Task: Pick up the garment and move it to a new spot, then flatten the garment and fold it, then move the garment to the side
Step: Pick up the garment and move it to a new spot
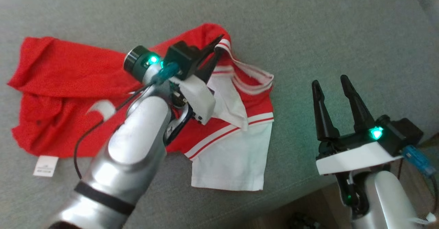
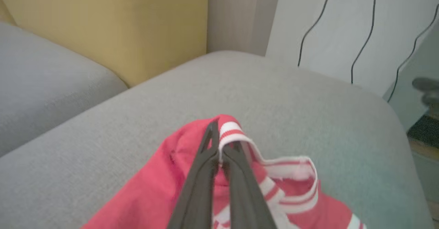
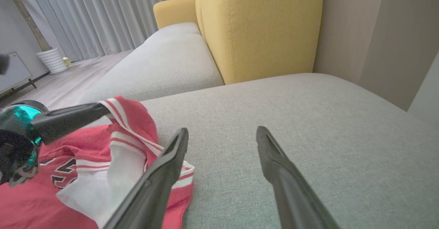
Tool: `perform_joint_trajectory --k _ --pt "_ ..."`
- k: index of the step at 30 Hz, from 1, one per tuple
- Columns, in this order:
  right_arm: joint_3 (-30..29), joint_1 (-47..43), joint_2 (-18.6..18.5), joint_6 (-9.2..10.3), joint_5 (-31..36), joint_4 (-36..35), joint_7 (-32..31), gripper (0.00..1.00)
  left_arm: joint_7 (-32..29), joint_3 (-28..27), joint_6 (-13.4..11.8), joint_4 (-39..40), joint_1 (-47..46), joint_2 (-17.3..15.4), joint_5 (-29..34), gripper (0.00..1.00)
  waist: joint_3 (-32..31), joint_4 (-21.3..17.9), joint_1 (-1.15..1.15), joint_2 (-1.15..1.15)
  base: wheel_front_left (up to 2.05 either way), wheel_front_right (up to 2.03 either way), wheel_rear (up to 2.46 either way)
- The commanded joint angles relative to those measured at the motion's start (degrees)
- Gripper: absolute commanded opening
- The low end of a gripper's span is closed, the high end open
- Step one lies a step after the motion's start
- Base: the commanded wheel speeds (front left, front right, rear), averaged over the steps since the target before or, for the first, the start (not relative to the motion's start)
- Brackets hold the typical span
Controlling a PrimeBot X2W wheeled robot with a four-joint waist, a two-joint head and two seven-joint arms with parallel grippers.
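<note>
A red garment (image 1: 68, 81) with white panels and striped trim lies crumpled on the grey sofa cushion (image 1: 308, 33). My left gripper (image 1: 216, 43) is shut on the garment's striped edge at its far side and holds that fold raised above the cushion. The left wrist view has the two dark fingers pinching the red-and-white trim (image 2: 230, 133). My right gripper (image 1: 329, 81) stands open to the right of the garment, over bare cushion, with nothing between its fingers (image 3: 223, 136). The garment (image 3: 85, 160) lies at the lower left of the right wrist view.
A white care label (image 1: 45, 166) sticks out at the garment's near left. The cushion's front edge and wooden floor (image 1: 308, 205) lie at the lower right. A yellow backrest (image 3: 260, 26) rises behind the cushion, with a second grey seat (image 3: 164, 60) beside it.
</note>
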State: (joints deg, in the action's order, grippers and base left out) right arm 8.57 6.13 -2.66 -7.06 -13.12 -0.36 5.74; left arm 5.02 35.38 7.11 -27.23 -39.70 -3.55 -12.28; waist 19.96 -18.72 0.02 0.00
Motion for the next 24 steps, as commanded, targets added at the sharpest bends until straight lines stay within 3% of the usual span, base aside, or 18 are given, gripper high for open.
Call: perform_joint_trajectory --k 1,2,3,8,13,18,24 --pt "1.42 1.55 -0.22 -0.43 -0.51 -1.32 0.79 1.0 -0.33 -0.59 0.27 0.41 -2.82 -0.73 0.04 0.0 1.81 -0.61 -0.02 0.0 0.0 0.0 0.0" --pt "1.65 1.89 -0.22 -0.43 -0.55 -0.9 1.0 1.0 0.02 -0.08 0.29 -1.49 -3.61 -0.72 -0.12 0.26 1.97 -0.59 -0.02 0.0 0.0 0.0 0.0" --pt "1.84 2.2 -0.21 -0.43 -0.59 -0.53 1.18 1.0 0.54 0.33 0.31 -3.16 -4.23 -0.65 -0.55 1.0 2.1 -0.52 -0.02 0.0 0.0 0.0 0.0" --pt "1.91 3.47 -0.21 -0.43 -0.2 0.89 1.64 1.0 5.02 2.16 0.35 -8.28 -5.93 -0.23 -2.0 1.0 1.52 0.75 -0.02 0.0 0.0 0.0 0.0" --pt "1.42 3.42 -0.21 -0.43 1.14 1.58 1.29 1.0 8.73 1.56 -0.26 -8.09 -3.23 0.07 -4.12 1.0 -1.57 3.48 -0.02 0.0 0.0 0.0 0.0" --pt "0.11 2.42 -0.21 -0.43 3.11 1.35 -0.11 1.0 9.87 -1.9 -3.61 -2.75 3.05 -1.01 -5.63 1.0 -5.28 7.4 -0.02 0.0 0.0 0.0 0.0" --pt "-1.35 1.0 -0.21 -0.43 4.85 0.26 -1.93 1.0 9.96 -9.56 -9.43 9.39 13.23 -4.51 -5.4 1.0 -8.45 12.43 -0.02 0.0 0.0 0.0 0.0"
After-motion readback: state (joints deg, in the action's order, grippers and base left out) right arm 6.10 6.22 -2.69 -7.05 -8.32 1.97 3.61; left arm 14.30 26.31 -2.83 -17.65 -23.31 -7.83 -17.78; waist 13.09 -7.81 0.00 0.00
